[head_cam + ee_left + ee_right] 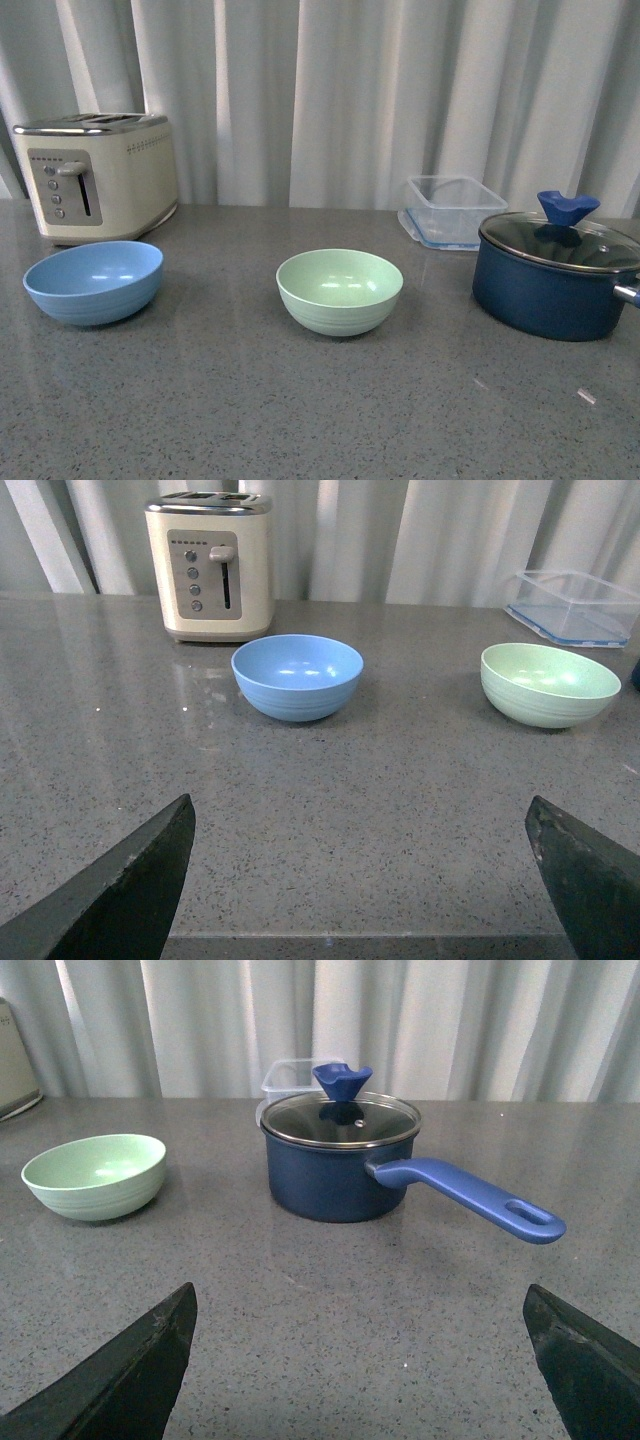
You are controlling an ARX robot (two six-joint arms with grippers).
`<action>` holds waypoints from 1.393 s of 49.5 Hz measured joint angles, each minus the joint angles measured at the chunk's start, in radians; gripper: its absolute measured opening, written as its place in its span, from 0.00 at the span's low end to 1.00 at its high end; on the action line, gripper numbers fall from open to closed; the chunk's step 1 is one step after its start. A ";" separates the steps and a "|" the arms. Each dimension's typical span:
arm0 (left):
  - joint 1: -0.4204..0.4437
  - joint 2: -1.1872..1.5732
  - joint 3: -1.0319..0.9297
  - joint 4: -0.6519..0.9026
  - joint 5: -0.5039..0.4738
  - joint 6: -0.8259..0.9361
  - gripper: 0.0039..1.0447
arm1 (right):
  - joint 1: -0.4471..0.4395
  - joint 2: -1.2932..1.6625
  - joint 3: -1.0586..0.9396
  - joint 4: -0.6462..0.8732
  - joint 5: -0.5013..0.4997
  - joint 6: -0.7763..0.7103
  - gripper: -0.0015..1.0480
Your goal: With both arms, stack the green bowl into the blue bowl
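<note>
So far nothing is stacked. The green bowl point(339, 290) sits in the middle of the counter point(250, 400), well apart from the blue bowl point(93, 281) at the left. The left gripper point(358, 880) and right gripper point(358, 1360) are both spread wide and hold nothing. Lifting and stacking are left to do.

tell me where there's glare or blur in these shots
Front view: soft even light, faint highlights inside the green bowl. Left wrist view: the toaster mirrors on the counter. Right wrist view: glare on the pot lid; tool fingers look dark, soft-edged.
</note>
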State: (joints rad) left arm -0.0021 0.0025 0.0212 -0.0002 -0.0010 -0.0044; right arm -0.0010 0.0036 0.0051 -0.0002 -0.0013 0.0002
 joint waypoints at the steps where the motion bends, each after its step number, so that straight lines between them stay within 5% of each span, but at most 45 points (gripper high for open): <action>1: 0.000 0.000 0.000 0.000 0.000 0.000 0.94 | 0.000 0.000 0.000 0.000 0.000 0.000 0.90; 32: 0.000 0.000 0.000 0.000 0.000 0.000 0.94 | 0.000 0.000 0.000 0.000 0.000 0.000 0.90; 37: -0.050 0.182 0.120 -0.280 -0.267 -0.165 0.94 | 0.000 0.000 0.000 0.000 0.000 0.000 0.90; 40: -0.002 0.396 0.210 -0.399 -0.410 -0.277 0.94 | 0.000 0.000 0.000 0.000 -0.003 0.000 0.90; 50: 0.224 0.886 0.467 -0.081 -0.196 -0.200 0.94 | 0.000 0.000 0.000 0.000 -0.002 0.000 0.90; 57: 0.214 1.150 0.687 -0.128 -0.119 -0.109 0.94 | 0.000 0.000 0.000 0.000 -0.002 0.000 0.90; 69: 0.160 1.390 0.935 -0.161 -0.164 -0.150 0.94 | 0.000 0.000 0.000 0.000 -0.002 0.000 0.90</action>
State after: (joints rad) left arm 0.1581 1.3926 0.9558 -0.1616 -0.1654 -0.1539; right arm -0.0010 0.0036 0.0051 -0.0002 -0.0032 0.0002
